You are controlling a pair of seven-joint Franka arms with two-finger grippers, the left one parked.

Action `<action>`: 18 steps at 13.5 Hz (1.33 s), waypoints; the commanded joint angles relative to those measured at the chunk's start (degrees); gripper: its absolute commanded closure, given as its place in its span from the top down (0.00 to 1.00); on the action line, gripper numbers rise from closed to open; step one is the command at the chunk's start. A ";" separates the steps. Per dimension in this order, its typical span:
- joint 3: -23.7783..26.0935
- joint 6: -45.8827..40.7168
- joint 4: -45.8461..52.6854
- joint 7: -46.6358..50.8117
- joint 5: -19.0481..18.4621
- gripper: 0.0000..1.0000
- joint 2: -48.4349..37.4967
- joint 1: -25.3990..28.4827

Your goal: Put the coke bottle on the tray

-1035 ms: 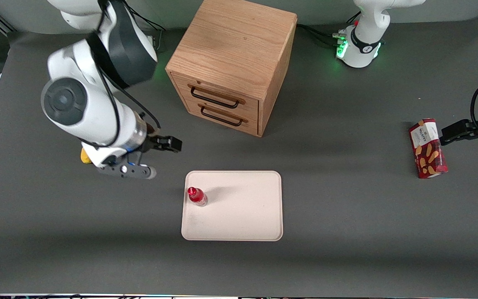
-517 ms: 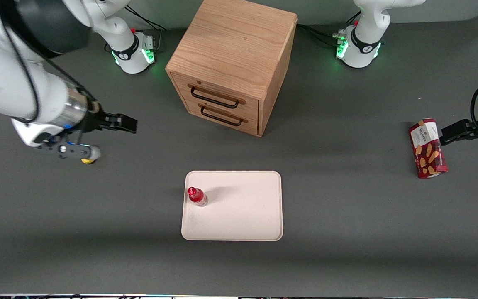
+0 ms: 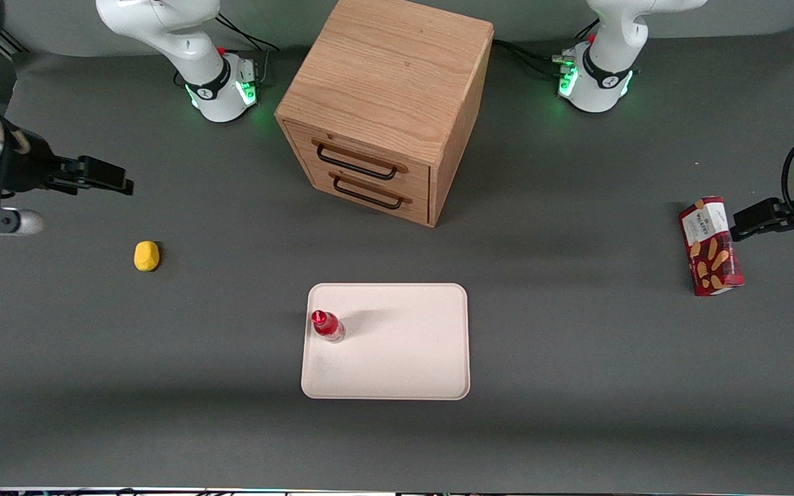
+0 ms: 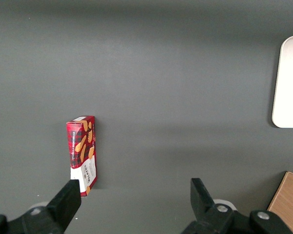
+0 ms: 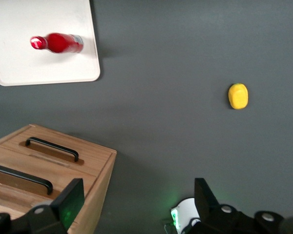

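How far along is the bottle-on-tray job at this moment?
Done: the bottle stands upright on the tray, near the edge toward the working arm's end. In hand: nothing; the tool is open and empty, high above the table at the working arm's end, well away from the tray. Left: nothing visible, the placement looks complete.

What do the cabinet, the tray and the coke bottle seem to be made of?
Cabinet: wood, matte, with visible grain. Tray: probably plastic, smooth pale cream with a moulded rim. Coke bottle: likely plastic, glossy red with a clear base. The gripper hangs open above the table, toward the working arm's end.
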 commanded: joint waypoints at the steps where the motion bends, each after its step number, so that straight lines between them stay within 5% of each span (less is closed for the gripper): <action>1: 1.84 4.26 -9.82 -5.44 -1.58 1.00 -6.55 -4.11; 10: 4.65 12.71 -16.79 -12.76 -3.60 1.00 -10.44 -11.76; 18: 4.66 12.71 -15.56 -6.87 -8.87 1.00 -10.08 -8.87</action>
